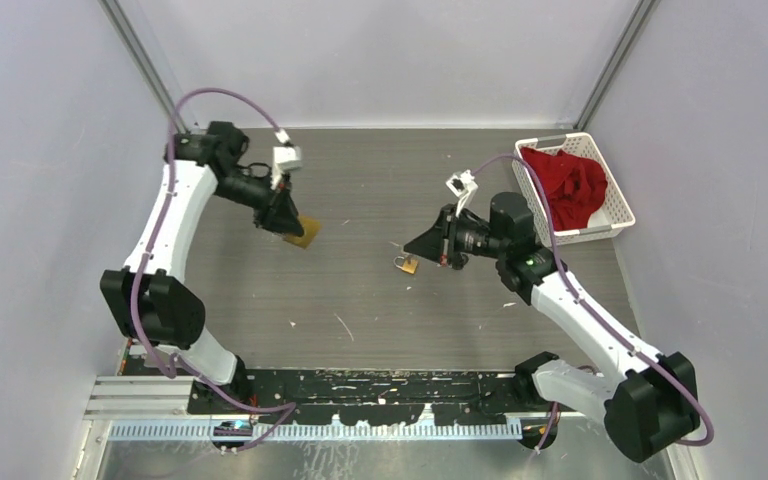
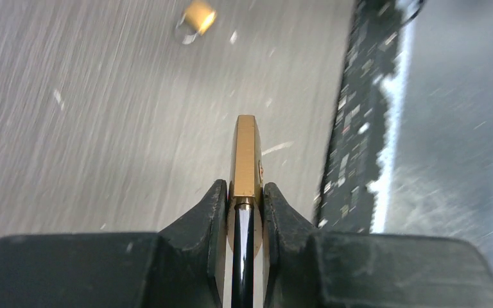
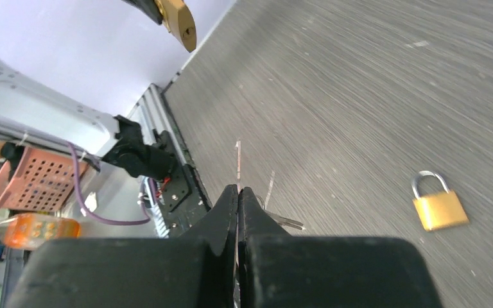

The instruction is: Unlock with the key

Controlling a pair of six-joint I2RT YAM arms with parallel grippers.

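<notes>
Inside left gripper (image 2: 244, 194), brass padlock (image 2: 245, 154)

Left tool (image 2: 244, 196) raised, clamped — right tool (image 3: 238, 192) raised too, pinched tight.

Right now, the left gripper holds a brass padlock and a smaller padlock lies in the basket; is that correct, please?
Not quite: the smaller padlock lies on the table, not in the basket, as the top view shows. The left gripper does hold a brass padlock.
</notes>
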